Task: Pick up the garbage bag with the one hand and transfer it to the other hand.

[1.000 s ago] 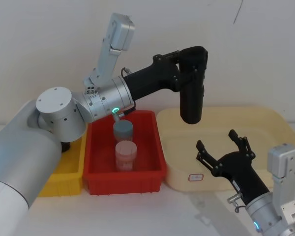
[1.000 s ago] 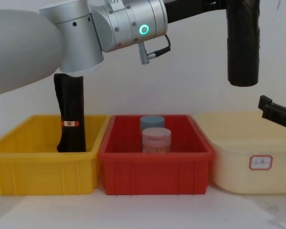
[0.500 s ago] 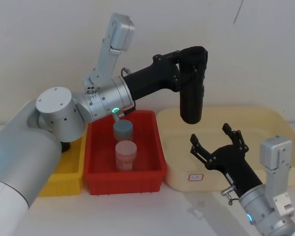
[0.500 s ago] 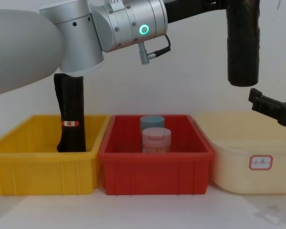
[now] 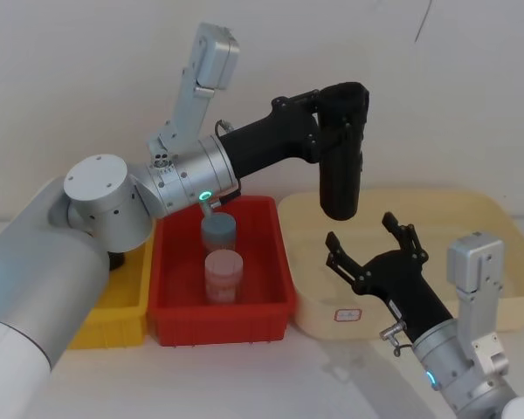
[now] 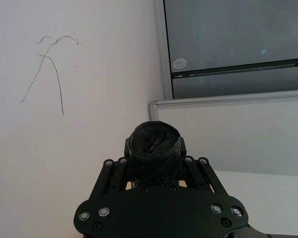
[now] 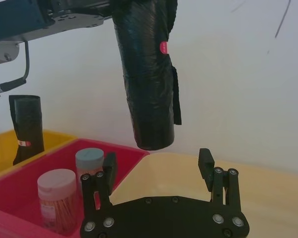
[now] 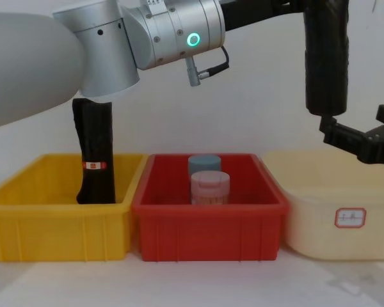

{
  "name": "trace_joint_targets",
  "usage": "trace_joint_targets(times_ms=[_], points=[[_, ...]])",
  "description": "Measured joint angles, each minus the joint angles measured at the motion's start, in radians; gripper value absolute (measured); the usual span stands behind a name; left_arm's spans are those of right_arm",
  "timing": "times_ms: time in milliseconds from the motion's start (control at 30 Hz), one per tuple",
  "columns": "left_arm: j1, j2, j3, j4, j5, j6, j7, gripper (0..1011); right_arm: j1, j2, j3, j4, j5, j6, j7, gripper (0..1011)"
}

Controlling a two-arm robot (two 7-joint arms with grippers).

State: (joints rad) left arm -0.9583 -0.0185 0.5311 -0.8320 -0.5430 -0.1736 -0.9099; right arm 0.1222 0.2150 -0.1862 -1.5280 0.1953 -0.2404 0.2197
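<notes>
1. One garbage bag (image 5: pixel 341 179) hangs upright above the cream bin (image 5: pixel 493 214), clamped at its top by the left gripper (image 5: pixel 330 131).
2. Right gripper (image 5: pixel 361 232), fingers spread apart, hovers lower over the same bin.

Robot lab, bare white wall (image 8: pixel 256 115), plastic bins (image 8: pixel 208 233)

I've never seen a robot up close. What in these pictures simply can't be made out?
Left gripper: the chest view's top edge cuts off its grip on the garbage bag.
Banded black roll: its base hides behind the yellow bin wall in the chest view.
Label on the cream tub: too small to read.
Right gripper: the chest view's right edge cuts off its wrist.
</notes>
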Motion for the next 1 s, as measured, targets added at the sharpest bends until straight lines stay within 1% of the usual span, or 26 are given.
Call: trace_joint_targets(times_ms=[733,1000], points=[[0.0,0.0,0.0,0.0,0.0,0.0,0.0,436,0.046,-0.045,-0.008,0.028,-0.032,0.0,0.002,1000],[0.0,0.0,0.0,0.0,0.0,0.0,0.0,436,0.071,-0.063,-0.007,0.052,-0.046,-0.002,-0.005,1000]])
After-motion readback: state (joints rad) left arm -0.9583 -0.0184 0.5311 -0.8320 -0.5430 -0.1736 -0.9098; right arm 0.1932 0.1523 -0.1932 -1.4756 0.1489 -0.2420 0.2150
